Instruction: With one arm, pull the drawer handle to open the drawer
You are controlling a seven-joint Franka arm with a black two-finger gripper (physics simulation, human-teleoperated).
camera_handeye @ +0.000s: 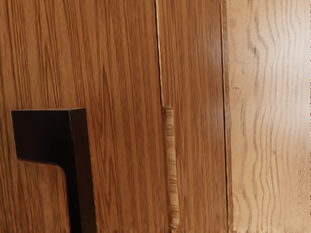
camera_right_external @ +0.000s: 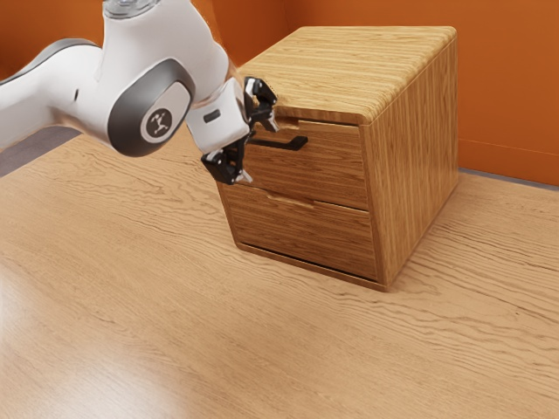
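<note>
We keep the gripper (camera_right_external: pixel 251 133) released, its fingers spread above and below the black handle (camera_right_external: pixel 284 142) on the upper drawer (camera_right_external: pixel 323 170), so that closing should clamp the bar for a pull. The cabinet (camera_right_external: pixel 410 148) stands on the bench (camera_right_external: pixel 175 305), with the lower drawer (camera_right_external: pixel 301 229) beneath. We judge the pull path unobstructed.

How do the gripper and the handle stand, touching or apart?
Cannot tell. In the exterior view the open gripper straddles the handle, one finger above, one below; the handle's end merges with the hand, so neither contact nor gap is plain.
</note>
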